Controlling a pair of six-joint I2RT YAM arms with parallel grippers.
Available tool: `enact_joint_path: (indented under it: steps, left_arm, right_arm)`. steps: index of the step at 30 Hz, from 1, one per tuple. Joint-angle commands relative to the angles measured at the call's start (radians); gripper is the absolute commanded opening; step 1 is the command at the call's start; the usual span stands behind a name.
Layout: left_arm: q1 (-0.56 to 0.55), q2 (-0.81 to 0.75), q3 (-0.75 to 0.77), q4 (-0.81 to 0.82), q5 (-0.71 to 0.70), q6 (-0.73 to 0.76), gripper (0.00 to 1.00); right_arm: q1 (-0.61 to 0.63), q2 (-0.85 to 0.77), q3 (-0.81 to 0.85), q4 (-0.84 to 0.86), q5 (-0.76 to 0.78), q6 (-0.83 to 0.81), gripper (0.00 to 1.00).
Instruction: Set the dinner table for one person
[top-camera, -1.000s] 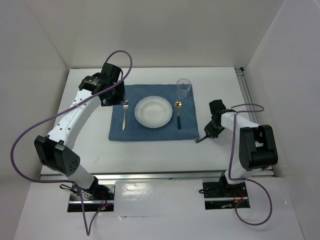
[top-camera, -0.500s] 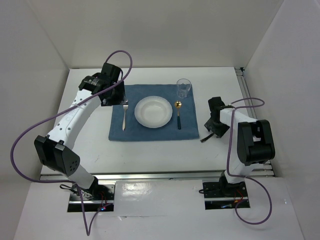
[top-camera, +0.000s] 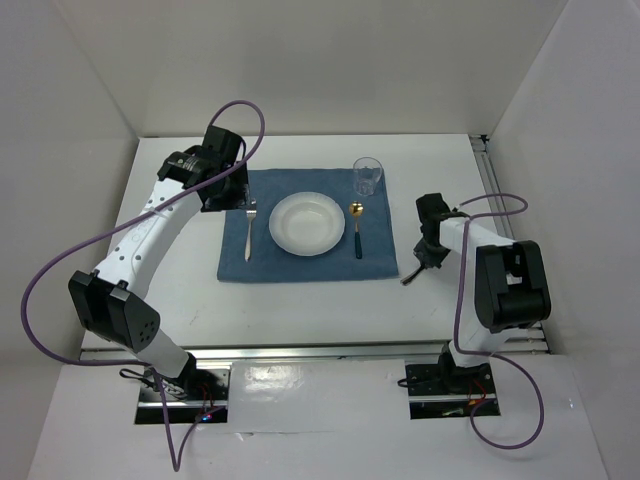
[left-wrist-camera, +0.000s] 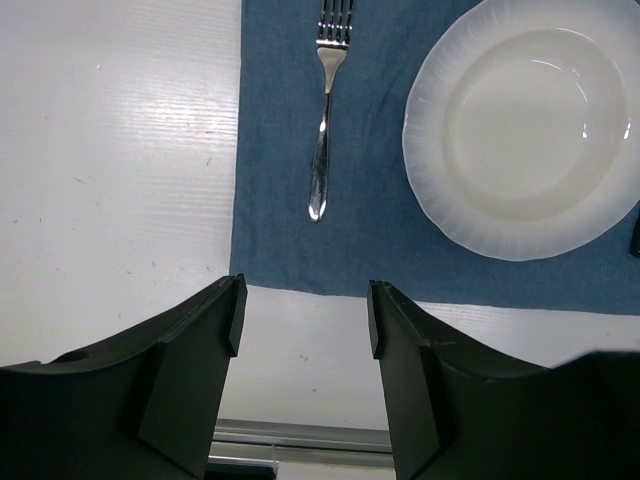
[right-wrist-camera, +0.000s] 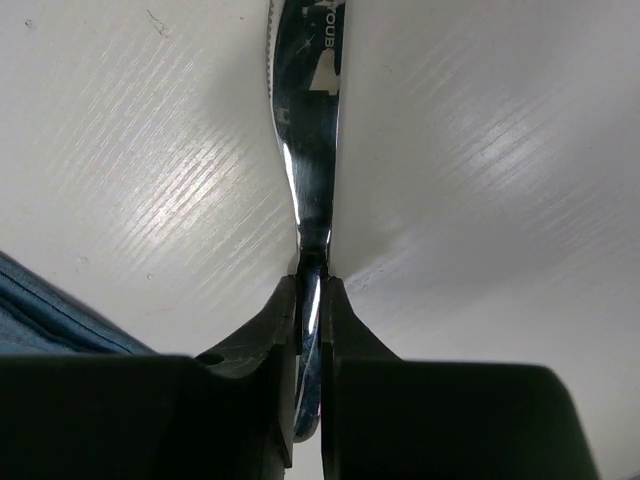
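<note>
Under both arms sits the dinner table (top-camera: 300, 315), a big flat matte white rectangle that fills the whole workspace, with metal rails along its near and right edges. Up close the white shows faint streaks and a few tiny scuffs.

A blue mat (top-camera: 300, 268) lies in the middle of it, with a white plate (top-camera: 307, 224) on it, a fork (top-camera: 249, 232) left of the plate, and a spoon (top-camera: 356, 232) to the right. A clear glass (top-camera: 367, 176) stands at the far right corner.

The left gripper (left-wrist-camera: 305, 300) hangs over the mat's far left, fingers well apart, nothing between them. The right gripper (right-wrist-camera: 312, 290) is clamped on a shiny knife (right-wrist-camera: 308, 150) just off the mat's right edge, over bare table.
</note>
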Motion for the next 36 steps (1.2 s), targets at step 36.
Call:
enact_joint_path:
  steps: [36]
  left_arm:
    - [-0.004, -0.020, -0.001, 0.011, -0.112, 0.004, 0.67]
  right_arm:
    - [0.306, 0.314, 0.525, 0.013, -0.161, -0.594, 0.10]
